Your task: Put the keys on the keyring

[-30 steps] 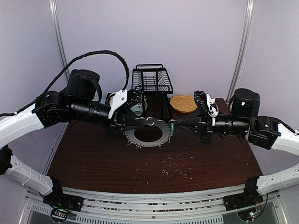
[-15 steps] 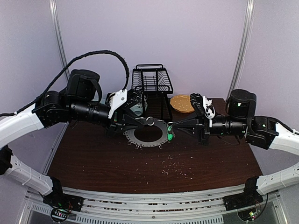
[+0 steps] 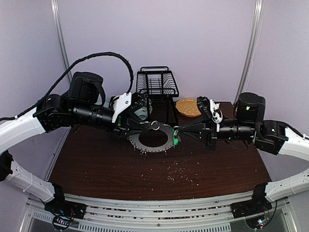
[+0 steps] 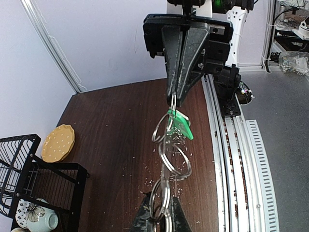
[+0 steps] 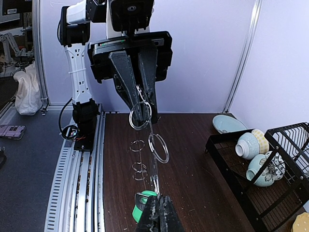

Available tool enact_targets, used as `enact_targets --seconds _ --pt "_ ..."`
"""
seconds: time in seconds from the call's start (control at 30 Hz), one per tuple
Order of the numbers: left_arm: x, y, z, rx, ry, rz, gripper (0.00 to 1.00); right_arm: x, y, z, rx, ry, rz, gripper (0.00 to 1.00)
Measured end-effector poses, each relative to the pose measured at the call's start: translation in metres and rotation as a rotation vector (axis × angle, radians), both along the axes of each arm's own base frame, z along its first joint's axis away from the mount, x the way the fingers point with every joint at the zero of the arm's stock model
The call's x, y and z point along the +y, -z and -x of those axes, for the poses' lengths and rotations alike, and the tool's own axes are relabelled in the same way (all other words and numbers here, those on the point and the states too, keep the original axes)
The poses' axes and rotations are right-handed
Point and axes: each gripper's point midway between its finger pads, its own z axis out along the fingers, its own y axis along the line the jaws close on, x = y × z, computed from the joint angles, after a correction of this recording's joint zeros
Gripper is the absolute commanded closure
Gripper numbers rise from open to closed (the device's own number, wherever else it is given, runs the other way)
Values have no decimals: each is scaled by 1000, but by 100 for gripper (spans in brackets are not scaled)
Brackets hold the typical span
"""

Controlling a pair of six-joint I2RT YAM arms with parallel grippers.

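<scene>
The keyring point(image 3: 145, 142), a dark grey disc fringed with silvery wire loops, hangs in the air between both grippers. It shows edge-on as a chain of loops in the left wrist view point(image 4: 172, 157) and the right wrist view point(image 5: 158, 147). My left gripper point(image 3: 153, 126) is shut on a loop at its far rim, the tips point(image 4: 160, 218) pinching the wire. My right gripper point(image 3: 179, 132) is shut on a loop at the right rim point(image 5: 158, 207). A green-headed key point(image 3: 176, 140) dangles just under the right fingertips point(image 4: 181, 123), beside them in the right wrist view point(image 5: 141, 207).
A black wire rack point(image 3: 157, 88) with bowls point(image 5: 253, 145) stands at the back centre. A yellow scalloped plate point(image 3: 189, 107) lies right of it and a pale bowl point(image 5: 228, 123) inside it. Pale crumbs point(image 3: 181, 173) are scattered on the dark wooden table point(image 3: 96, 169). Metal rails point(image 3: 154, 208) run along the near edge.
My right gripper has shifted slightly left toward the keyring, and the green key has dropped lower under its tips. The left arm has stayed put.
</scene>
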Motion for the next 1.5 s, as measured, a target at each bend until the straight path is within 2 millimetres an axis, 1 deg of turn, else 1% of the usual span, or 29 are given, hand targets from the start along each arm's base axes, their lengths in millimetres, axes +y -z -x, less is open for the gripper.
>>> enact_targets --seconds 0.43,1.2,1.5 --pt "0 0 1 2 6 1 100 -3 -6 2 -9 0 -14 100" --pt "-1 -1 4 8 19 5 100 -1 -2 0 -14 -1 -4 100" --pt "-1 -1 3 8 19 4 100 -3 -4 2 -20 -3 -11 100"
